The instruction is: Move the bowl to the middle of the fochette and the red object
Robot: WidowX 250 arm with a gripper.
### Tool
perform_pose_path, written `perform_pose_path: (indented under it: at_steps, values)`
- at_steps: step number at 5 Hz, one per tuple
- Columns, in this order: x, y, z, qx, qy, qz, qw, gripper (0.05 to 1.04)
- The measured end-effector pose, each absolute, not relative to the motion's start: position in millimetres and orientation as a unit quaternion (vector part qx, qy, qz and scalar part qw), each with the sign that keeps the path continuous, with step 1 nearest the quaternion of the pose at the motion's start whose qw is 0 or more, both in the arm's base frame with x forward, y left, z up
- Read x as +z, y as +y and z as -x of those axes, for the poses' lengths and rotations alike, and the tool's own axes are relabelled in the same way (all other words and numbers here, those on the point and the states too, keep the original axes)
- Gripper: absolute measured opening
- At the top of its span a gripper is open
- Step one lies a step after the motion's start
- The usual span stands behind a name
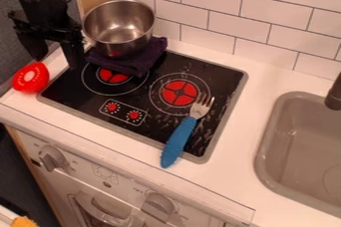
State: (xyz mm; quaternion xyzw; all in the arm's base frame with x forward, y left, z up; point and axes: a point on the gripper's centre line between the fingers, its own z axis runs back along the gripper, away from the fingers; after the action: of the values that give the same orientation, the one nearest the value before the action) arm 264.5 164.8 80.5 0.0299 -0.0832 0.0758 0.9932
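Observation:
My gripper [57,60] hangs at the upper left with its two fingers spread apart and nothing between them. Just to its right, the shiny metal bowl [121,28] sits upright on a bunched dark purple cloth at the back left of the stove. The red object [30,77], with a pale pattern on its face, lies on the white counter beside the stove's left edge, below the gripper. A fork with a blue handle [178,141] lies across the right part of the stove, its handle end over the front edge.
The purple cloth [133,65] covers part of the black stove top [143,94]. A grey sink [299,146] is set into the right of the counter, with a dark faucet [334,94]. A tiled wall [259,9] runs behind.

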Motion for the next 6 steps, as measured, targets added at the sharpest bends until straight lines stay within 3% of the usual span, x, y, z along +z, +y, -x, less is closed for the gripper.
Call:
perform_pose_path:
  at_steps: [1,4,6]
  values:
    - [73.3,164.1,-263.4,0.080,-0.072,-0.023,0.994,1.001]
    - [109.3,120.9,-358.9,0.032,-0.134,-0.050,0.989,1.001]
    - [72.3,94.4,-411.1,0.012,-0.091,-0.045,0.995,1.001]
